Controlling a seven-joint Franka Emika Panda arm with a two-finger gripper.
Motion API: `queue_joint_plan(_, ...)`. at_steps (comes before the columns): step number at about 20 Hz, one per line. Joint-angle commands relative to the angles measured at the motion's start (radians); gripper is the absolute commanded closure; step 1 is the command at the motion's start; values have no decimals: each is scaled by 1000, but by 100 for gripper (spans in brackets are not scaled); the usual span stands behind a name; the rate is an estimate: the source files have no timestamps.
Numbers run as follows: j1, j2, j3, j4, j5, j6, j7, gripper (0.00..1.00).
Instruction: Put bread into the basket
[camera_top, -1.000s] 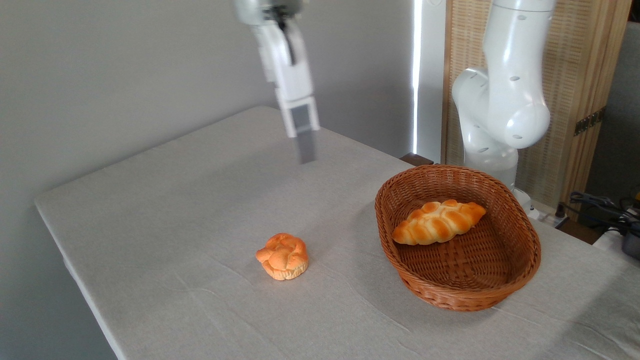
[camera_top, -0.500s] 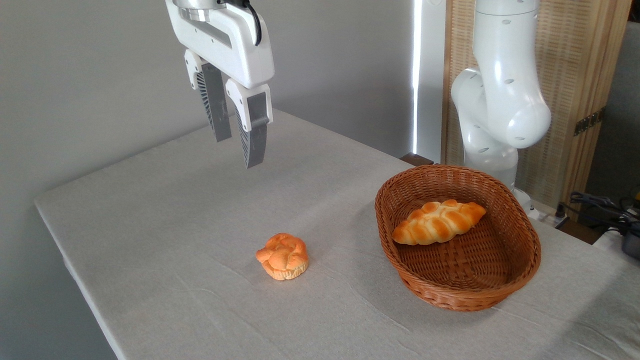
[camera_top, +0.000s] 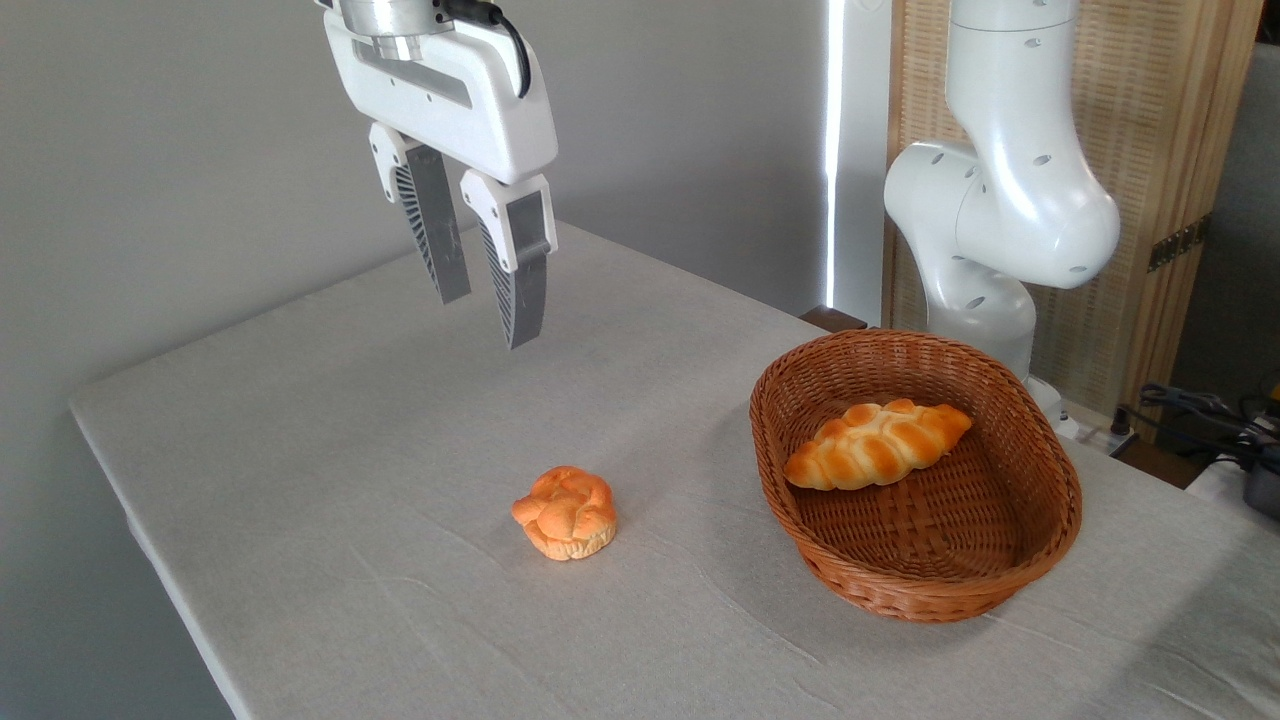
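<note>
From my end the long braided golden loaf sits inside the oval reddish-brown wicker basket, and the white gripper hangs over the grey-clothed bench, fingers wide apart, holding nothing.

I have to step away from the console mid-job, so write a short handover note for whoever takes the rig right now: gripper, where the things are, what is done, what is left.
Gripper: open, empty, hanging high over the far left part of the grey cloth-covered table, fingers pointing down.
Long braided golden-orange loaf: lying inside the large oval reddish-brown wicker basket, towards its far end, resting against the inner wall.
Small round knotted orange bun: on the cloth, left of the basket, apart from it.
Done: the loaf is in the basket and released.
Left: for the loaf, nothing that I can see. The bun is outside the basket; check whether it counts before stopping.
</note>
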Motion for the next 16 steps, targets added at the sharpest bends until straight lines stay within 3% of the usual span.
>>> queue_joint_plan(1, 51, -4, -21, -21, 25, -1, -7, 0)
queue_joint_plan(6, 70, -6, -27, -21, 29, 5, -4, 0)
queue_joint_plan(10, 117, -4, -91, -23, 29, 19, -4, 0)
queue_joint_plan(16, 112, -4, -93, -23, 29, 15, -2, 0)
